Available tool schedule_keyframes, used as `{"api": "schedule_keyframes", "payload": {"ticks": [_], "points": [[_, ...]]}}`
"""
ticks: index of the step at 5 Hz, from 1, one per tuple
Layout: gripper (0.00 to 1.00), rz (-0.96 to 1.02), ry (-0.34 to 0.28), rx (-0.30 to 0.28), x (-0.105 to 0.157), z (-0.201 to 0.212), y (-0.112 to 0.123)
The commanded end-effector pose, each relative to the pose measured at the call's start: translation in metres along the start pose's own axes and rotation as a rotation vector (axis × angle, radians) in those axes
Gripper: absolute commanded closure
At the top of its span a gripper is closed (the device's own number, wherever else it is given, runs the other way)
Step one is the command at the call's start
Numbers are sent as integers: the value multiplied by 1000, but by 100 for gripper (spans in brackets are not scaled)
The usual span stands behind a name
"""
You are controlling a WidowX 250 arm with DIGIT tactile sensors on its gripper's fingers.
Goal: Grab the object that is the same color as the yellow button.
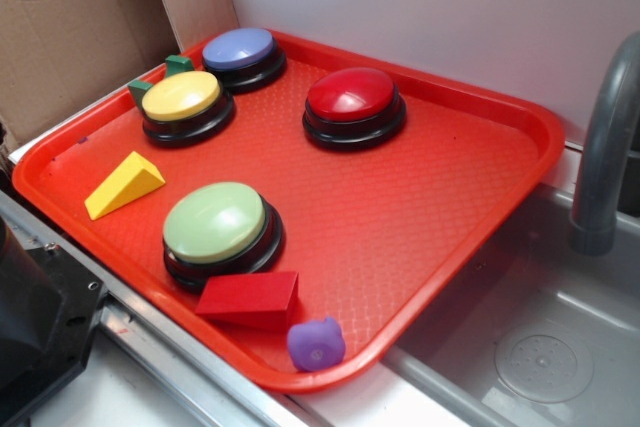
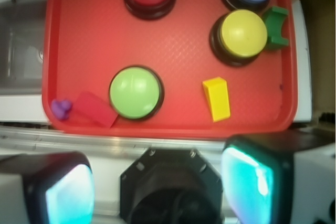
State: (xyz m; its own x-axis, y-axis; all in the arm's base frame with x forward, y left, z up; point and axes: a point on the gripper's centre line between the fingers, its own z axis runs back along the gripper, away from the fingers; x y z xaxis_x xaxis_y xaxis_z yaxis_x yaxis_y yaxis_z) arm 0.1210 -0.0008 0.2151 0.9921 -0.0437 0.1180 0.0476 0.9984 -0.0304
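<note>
The object, a small yellow wedge [image 1: 123,184] [image 2: 217,98], lies flat on the red tray [image 1: 400,207] near its left edge. The yellow button [image 1: 182,100] [image 2: 242,34], domed on a black base, stands further back on the same side. In the wrist view my gripper [image 2: 160,187] hangs high above the robot's side of the tray, short of the tray's rim. Its two cyan pads [image 2: 71,195] are wide apart with nothing between them, so it is open. The wedge lies well ahead of the right finger. The exterior view shows only a tip of the gripper, at the top left corner.
On the tray stand a pale green button [image 1: 215,224], a red button [image 1: 352,100] and a blue button [image 1: 240,51]. A red block [image 1: 250,298] and purple lump [image 1: 316,344] lie at the front corner; a green block [image 1: 178,64] sits behind the yellow button. Sink [image 1: 540,347] and faucet [image 1: 605,147] are at right.
</note>
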Motion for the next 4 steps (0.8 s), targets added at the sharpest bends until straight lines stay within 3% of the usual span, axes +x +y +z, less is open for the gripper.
{"api": "schedule_keyframes", "payload": {"ticks": [1,2,4], "points": [[0,-4,-112,49,6,-40,39],[0,16,-102,61,10,-68,56],[0,-18,-138,1,17,-139,83]]}}
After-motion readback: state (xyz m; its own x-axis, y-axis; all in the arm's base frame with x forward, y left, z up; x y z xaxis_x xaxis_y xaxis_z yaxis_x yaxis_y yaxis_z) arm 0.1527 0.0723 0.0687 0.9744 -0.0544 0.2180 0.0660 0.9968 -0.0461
